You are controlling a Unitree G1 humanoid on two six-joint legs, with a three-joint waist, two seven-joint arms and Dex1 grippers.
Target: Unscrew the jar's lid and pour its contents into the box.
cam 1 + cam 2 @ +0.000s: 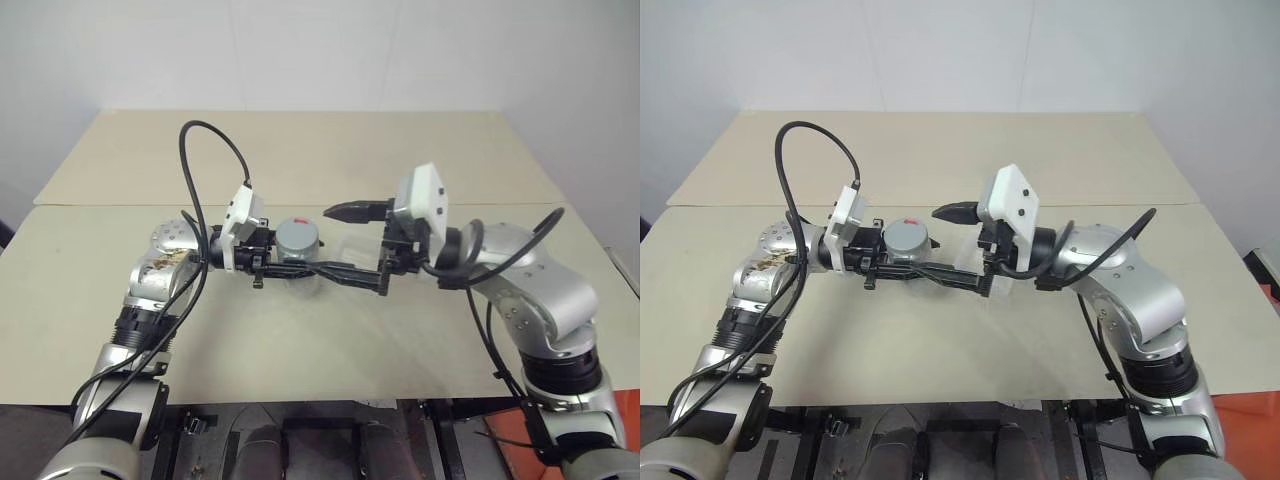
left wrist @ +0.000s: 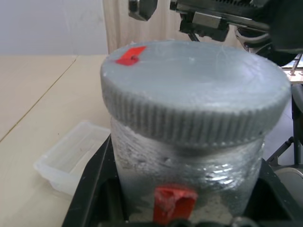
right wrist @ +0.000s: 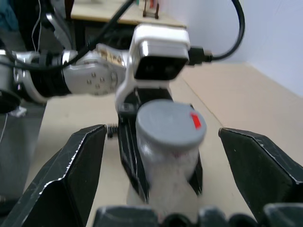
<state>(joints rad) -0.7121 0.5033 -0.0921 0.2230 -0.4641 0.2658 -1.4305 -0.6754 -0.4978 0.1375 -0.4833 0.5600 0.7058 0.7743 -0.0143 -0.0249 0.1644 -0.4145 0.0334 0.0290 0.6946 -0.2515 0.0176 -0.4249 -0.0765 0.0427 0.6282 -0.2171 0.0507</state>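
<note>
My left gripper (image 1: 292, 263) is shut on the jar (image 1: 300, 262), a silvery-grey cylinder with a red stripe (image 2: 174, 203), and holds it upright above the table. The ribbed grey lid (image 2: 199, 90) sits on the jar's top and carries a small red mark. The contents are hidden inside. My right gripper (image 1: 330, 241) points at the jar from the right. It is open, with one finger (image 3: 71, 170) on either side of the lid and neither touching it. The clear plastic box (image 2: 68, 158) lies on the table just to the right of the jar, under my right gripper.
The beige table (image 1: 300, 330) has a seam (image 1: 120, 205) running across it, with a second panel (image 1: 300, 150) behind. A white wall stands past the far edge. Black cables loop off both wrists.
</note>
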